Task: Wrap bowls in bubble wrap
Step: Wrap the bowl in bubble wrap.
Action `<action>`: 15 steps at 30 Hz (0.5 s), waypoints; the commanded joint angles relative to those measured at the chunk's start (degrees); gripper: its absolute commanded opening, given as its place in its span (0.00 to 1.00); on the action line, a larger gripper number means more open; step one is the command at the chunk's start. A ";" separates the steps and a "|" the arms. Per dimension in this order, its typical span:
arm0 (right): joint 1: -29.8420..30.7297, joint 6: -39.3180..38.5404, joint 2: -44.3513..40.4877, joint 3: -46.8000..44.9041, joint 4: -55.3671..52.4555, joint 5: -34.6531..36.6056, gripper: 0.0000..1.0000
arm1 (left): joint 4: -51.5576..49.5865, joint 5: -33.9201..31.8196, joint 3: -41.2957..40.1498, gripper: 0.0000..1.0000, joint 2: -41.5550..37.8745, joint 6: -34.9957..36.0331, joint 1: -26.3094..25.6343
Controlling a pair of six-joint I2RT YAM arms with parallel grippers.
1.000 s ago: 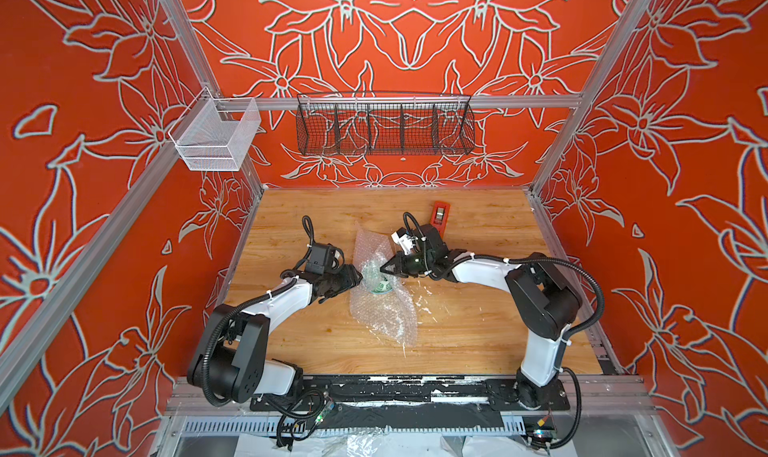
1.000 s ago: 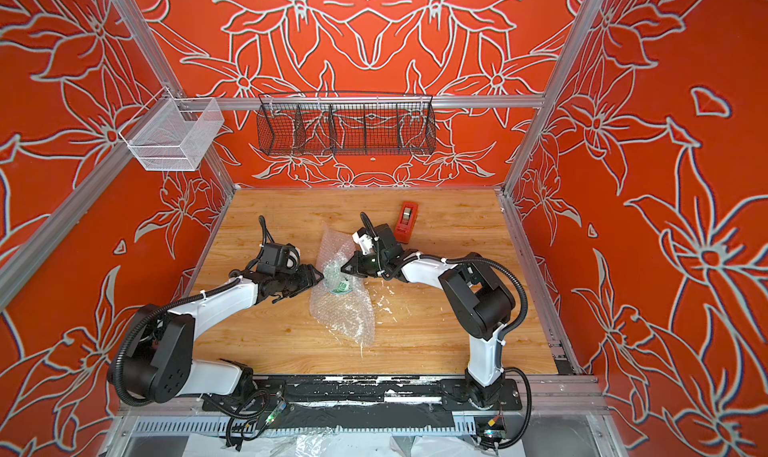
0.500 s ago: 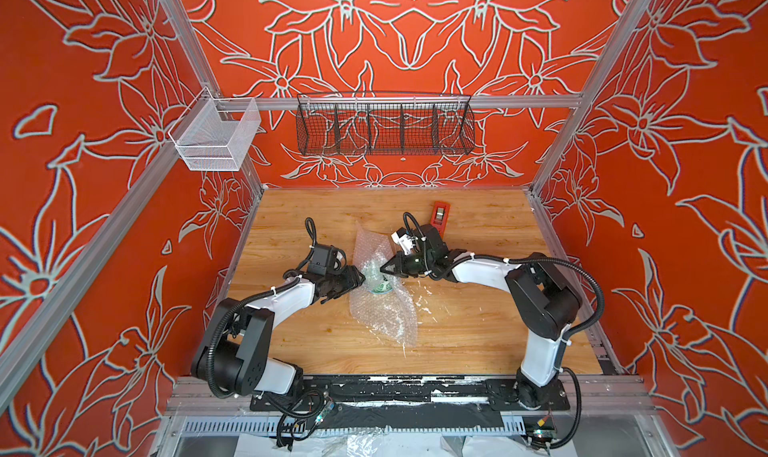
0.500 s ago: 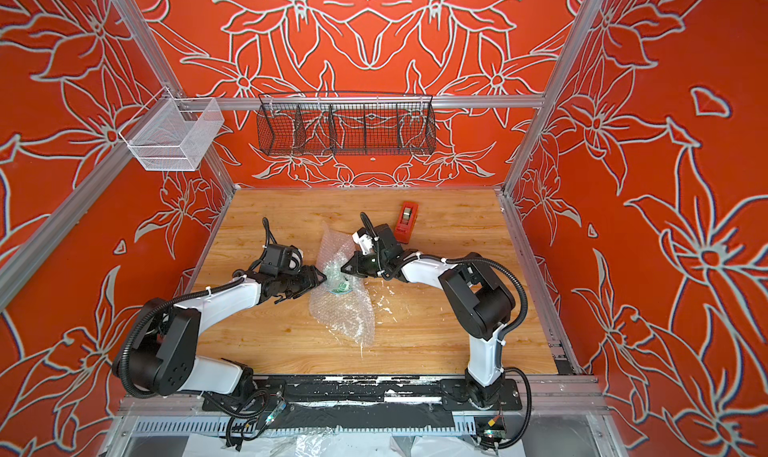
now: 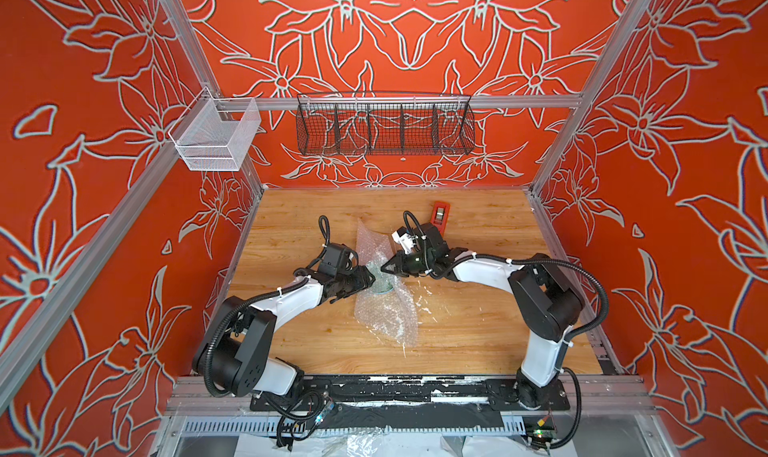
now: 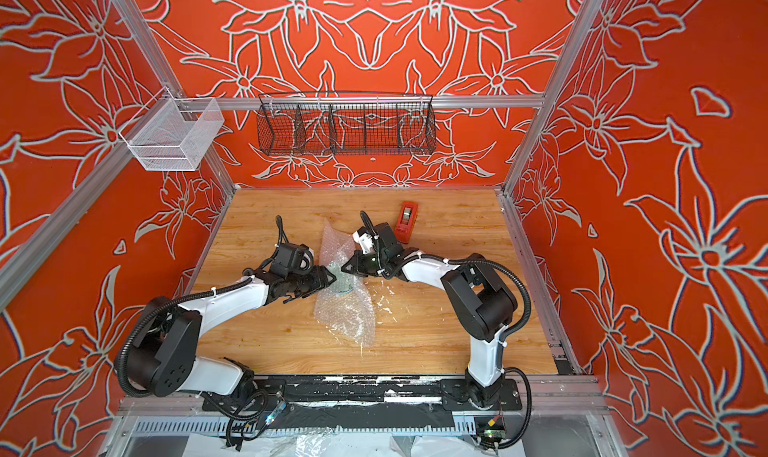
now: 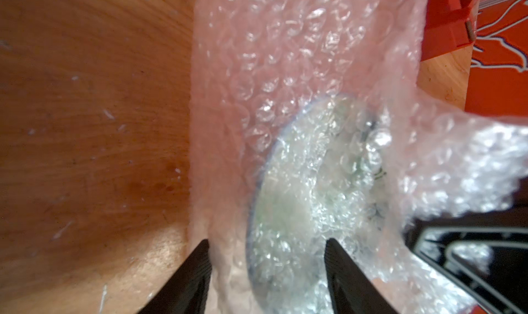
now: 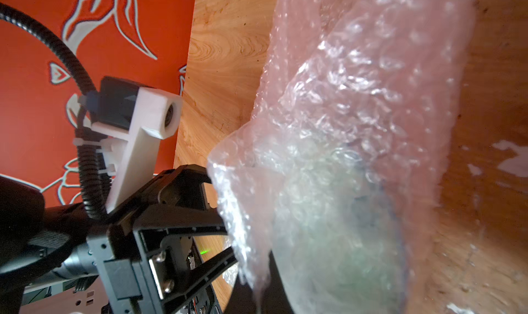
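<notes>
The bowl (image 5: 380, 282) (image 6: 343, 282), white with green leaves, sits mid-table under the bubble wrap (image 5: 386, 313) (image 6: 345, 313), a crumpled clear sheet running from back to front. My left gripper (image 5: 371, 279) (image 6: 332, 277) is at the bowl's left side and open. In the left wrist view the gripper (image 7: 267, 241) has its fingers on either side of the covered bowl rim (image 7: 300, 189) and the bubble wrap edge (image 7: 285, 55). My right gripper (image 5: 384, 269) (image 6: 345, 269) is shut on a flap of wrap, held over the bowl. The right wrist view shows the gripper (image 8: 258, 295), the flap (image 8: 357, 84) and the blurred bowl (image 8: 343, 241).
A red tape dispenser (image 5: 439, 217) (image 6: 406, 222) (image 7: 445, 21) stands behind the right gripper near the back of the wooden table (image 5: 478, 330). White scuffs mark the wood right of the wrap. A black wire basket (image 5: 384, 124) and a white mesh bin (image 5: 216, 137) hang on the walls.
My left gripper has slid a little to the right, up to the wrapped bowl. The right gripper and the flap it holds have stayed put.
</notes>
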 commanded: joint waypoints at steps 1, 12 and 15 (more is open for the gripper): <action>0.56 -1.62 -3.00 1.44 -2.23 2.48 0.00 | -0.78 -0.50 1.30 0.63 -0.69 -0.94 -0.58; 0.62 -3.31 -6.35 1.30 -4.93 4.15 0.00 | -0.14 -0.66 1.30 0.62 -1.45 -1.91 -1.76; 0.95 -3.15 -6.03 1.59 -4.37 3.14 0.00 | -0.08 -0.96 1.28 0.62 -1.31 -1.99 -2.16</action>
